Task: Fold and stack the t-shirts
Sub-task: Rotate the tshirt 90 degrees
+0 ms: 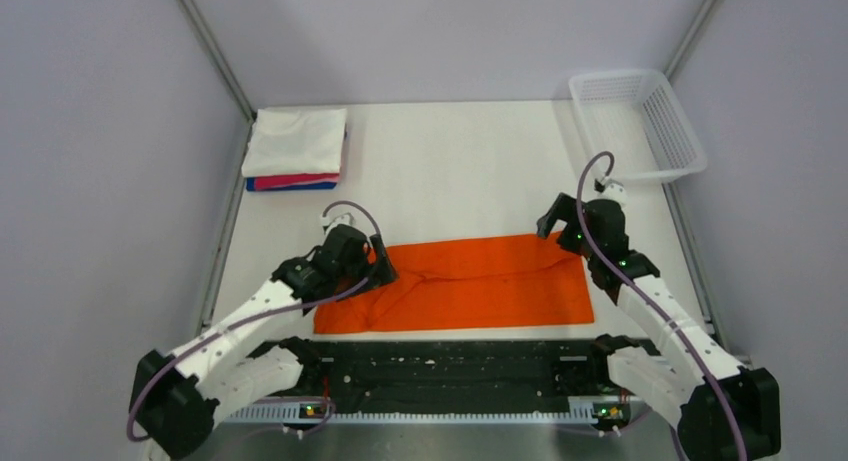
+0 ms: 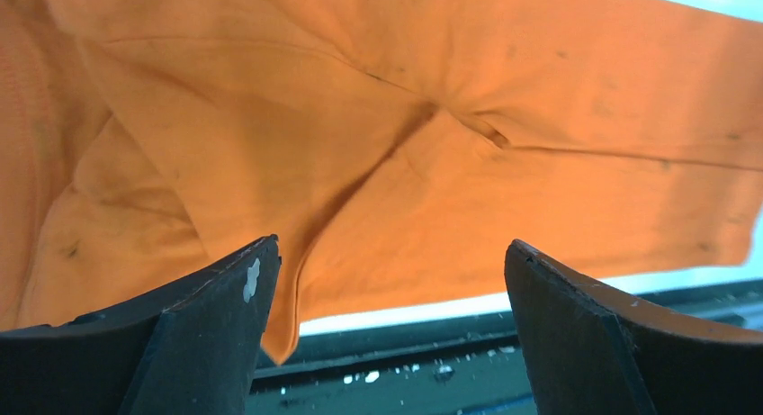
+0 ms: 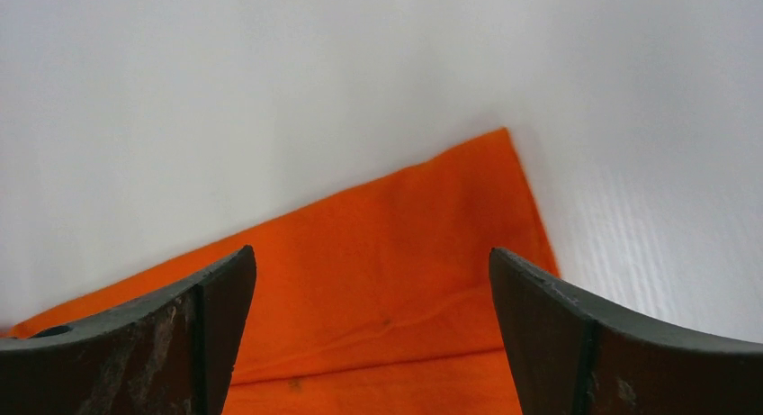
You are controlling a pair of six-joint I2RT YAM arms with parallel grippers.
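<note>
Black left gripper (image 2: 391,253) and right gripper (image 3: 373,253) spread wide, holding nothing, orange shirt (image 1: 470,281) a flat band, rumpled at 9 o'clock

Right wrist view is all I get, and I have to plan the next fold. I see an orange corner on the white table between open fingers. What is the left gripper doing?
Observer: The left gripper is open above the left end of the orange t-shirt, with nothing between its fingers.
Operator: Is the shirt flat there?
Observer: No. That left end is creased and bunched, while the rest lies as a flat, wide band.
Operator: Where does the stack sit?
Observer: The folded t-shirts, white on top, lie at the far left corner of the table.
</note>
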